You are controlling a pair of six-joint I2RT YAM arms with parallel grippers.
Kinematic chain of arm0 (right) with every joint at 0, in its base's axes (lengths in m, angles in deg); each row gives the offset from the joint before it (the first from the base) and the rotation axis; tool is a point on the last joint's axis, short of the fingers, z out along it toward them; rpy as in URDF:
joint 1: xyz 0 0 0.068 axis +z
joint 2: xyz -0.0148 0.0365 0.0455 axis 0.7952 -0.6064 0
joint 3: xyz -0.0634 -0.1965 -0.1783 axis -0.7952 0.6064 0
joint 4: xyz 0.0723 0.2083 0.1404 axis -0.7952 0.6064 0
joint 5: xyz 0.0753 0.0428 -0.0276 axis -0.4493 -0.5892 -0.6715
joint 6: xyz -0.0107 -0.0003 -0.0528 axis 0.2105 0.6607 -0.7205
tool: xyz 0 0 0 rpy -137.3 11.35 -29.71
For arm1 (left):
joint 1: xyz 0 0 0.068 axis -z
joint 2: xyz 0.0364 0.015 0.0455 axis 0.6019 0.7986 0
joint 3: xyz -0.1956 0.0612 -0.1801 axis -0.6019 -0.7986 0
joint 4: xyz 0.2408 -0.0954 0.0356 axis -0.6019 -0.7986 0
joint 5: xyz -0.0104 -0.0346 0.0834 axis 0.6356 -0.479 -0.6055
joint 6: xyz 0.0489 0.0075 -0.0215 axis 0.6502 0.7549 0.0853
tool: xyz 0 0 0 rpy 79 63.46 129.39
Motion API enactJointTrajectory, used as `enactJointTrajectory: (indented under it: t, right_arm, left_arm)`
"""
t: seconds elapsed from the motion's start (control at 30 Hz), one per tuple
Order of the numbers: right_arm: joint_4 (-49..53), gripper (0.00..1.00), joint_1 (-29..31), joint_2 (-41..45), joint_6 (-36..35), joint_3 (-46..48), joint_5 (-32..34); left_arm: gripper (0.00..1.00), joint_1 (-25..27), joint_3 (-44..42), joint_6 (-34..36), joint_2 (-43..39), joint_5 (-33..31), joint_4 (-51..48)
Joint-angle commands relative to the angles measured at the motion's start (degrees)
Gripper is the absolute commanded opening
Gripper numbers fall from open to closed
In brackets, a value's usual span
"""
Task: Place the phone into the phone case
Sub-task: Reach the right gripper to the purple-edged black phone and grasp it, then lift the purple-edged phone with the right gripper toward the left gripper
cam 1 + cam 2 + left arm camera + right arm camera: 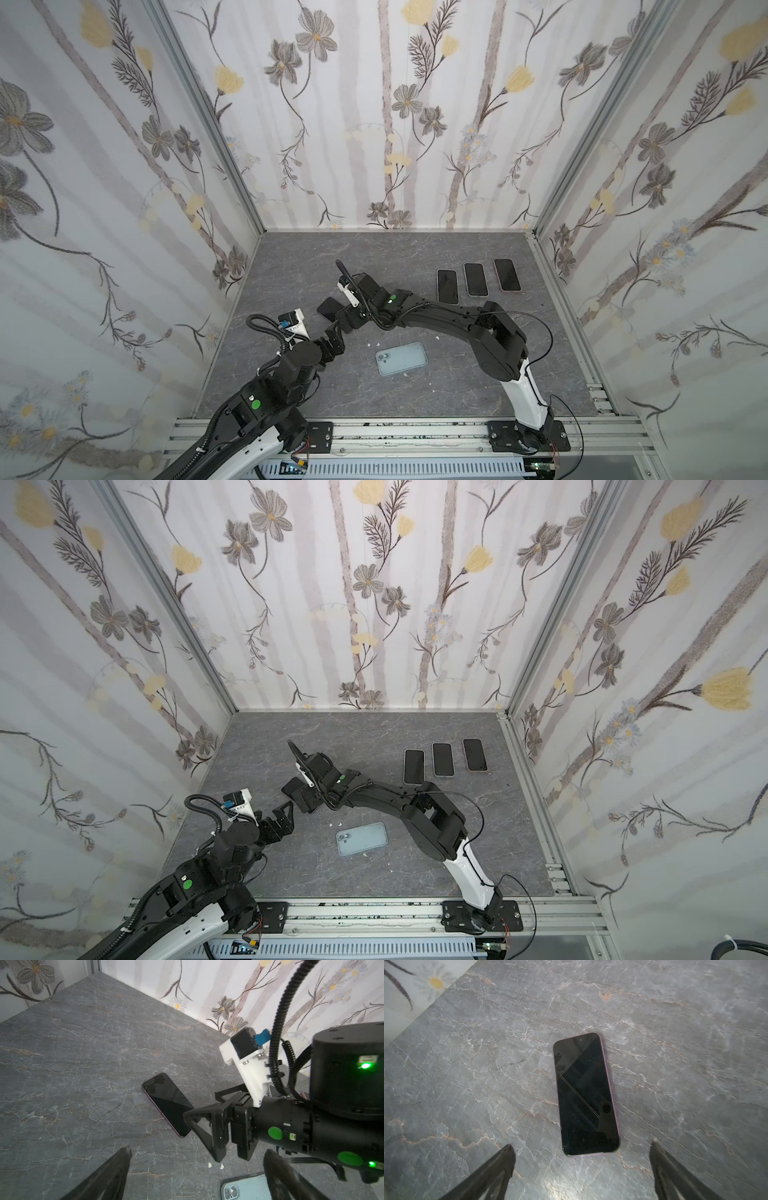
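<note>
Grey marbled tabletop (415, 257) bears a pale blue plastic phone case (401, 358) (black-screened pink-edged phone (586, 1095) lies apart, outside it), left gripper (197, 1149) and right gripper (582, 1145) both spread wide, empty.

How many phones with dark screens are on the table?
4. Three lie side by side at the back right: left phone, middle phone, right phone. The fourth phone lies left of centre, below the right pincer. Others may be hidden.
</note>
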Motion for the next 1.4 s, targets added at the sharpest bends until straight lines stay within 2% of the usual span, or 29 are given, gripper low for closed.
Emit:
enactJointTrajectory:
  t: [0.0, 0.33, 0.57, 0.87, 1.23, 1.37]
  right_arm:
    - [-0.95, 1.0, 0.01, -2.43, -1.23, -2.25, -0.17]
    - [6.98, 1.0, 0.53, -12.49, -2.91, -13.11, 0.37]
    - [10.31, 0.99, 0.52, -16.22, -3.93, -16.59, 0.97]
    - [17.44, 0.89, 0.47, -20.01, -6.22, -21.45, 4.07]
    - [21.67, 0.74, 0.39, -19.22, -8.17, -21.45, 7.52]
    - [23.0, 0.72, 0.35, -18.14, -8.16, -21.29, 8.42]
  left_arm:
    - [1.0, -0.07, -0.29, -1.95, -1.02, -2.49, -0.65]
    - [1.0, -0.08, -1.08, -2.4, -4.68, -3.24, -0.64]
    - [1.0, -0.07, -1.25, -2.05, -4.6, -2.96, -0.28]
    - [1.0, -0.07, -1.16, -2.03, -5.03, -3.74, -0.45]
    - [0.98, -0.07, -0.93, -2.66, -7.14, -5.52, -1.35]
    - [0.98, -0.07, -0.85, -3.02, -6.78, -6.64, -1.79]
